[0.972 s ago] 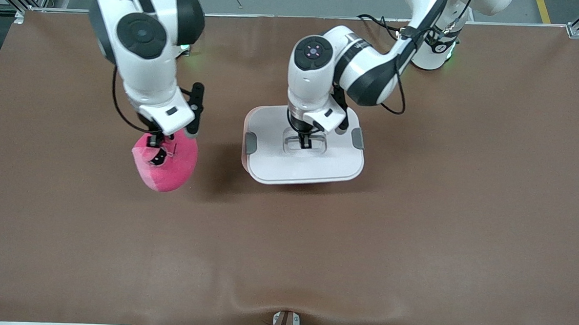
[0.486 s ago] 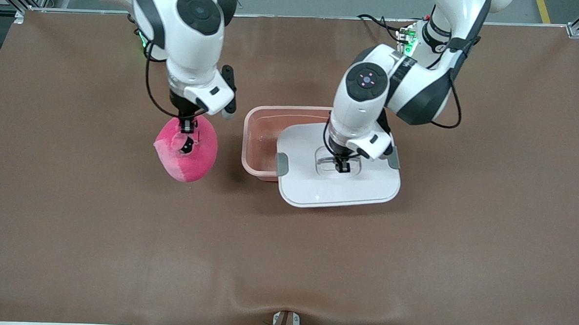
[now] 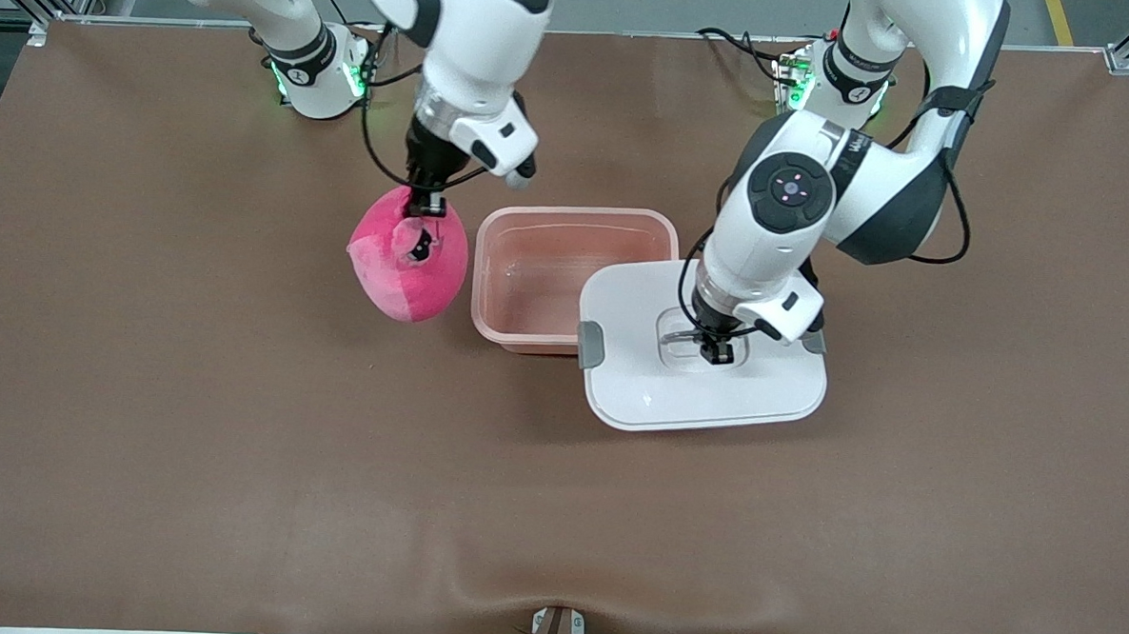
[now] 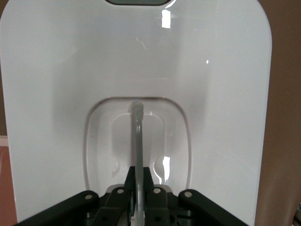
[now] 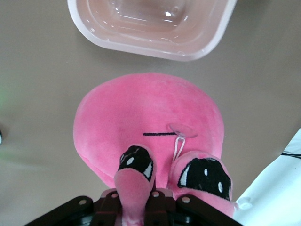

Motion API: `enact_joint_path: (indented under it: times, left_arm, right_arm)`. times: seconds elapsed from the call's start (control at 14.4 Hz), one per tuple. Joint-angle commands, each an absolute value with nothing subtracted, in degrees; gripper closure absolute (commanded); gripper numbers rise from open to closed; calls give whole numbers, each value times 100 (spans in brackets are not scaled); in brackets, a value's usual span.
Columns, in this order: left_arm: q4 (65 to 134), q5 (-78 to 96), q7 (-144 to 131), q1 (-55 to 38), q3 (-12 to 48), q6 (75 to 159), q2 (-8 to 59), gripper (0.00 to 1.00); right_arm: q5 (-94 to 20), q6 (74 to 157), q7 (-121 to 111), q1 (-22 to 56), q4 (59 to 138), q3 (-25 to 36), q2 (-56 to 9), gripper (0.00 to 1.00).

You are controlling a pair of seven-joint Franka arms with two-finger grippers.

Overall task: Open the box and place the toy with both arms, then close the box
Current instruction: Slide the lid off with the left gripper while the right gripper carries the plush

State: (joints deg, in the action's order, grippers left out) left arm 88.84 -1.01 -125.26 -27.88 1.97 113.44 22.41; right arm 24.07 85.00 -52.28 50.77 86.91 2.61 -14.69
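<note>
Pink plush toy [image 3: 407, 267], soft and light, hangs by a nub from the clenched right gripper [image 3: 425, 208] beside the open box [image 3: 574, 218]; the left gripper [image 3: 717, 351] clamps the stiff lid [image 3: 704, 399] by its handle.

Pink toy [image 3: 404, 272] with black eyes, translucent pink box [image 3: 569, 224], white grey-clipped lid [image 3: 704, 390], brown table [image 3: 234, 455].

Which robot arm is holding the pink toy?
The right arm: its right gripper pinches the pink toy beside the open box. The left gripper holds the white lid instead.
</note>
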Motion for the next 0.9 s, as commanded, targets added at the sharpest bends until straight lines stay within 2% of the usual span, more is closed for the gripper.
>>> enact_joint_path:
  times: [0.0,0.28,0.83]
  left_arm:
    - [9289,-211,-12043,-2392,264,11303,1758,100]
    - [9465,-211,-11717,-2014,264,11303,1539,100]
    - [9834,-211,-10707,-1336,272,11311,1266,100]
  right_arm:
    - [2759,8165,-5010,5457,8139,316,-2012,100]
    - [2751,8165,-4756,5756,7990,316,-2337,100]
    - [2628,8183,-4386,5968,7937,308,-2566,100]
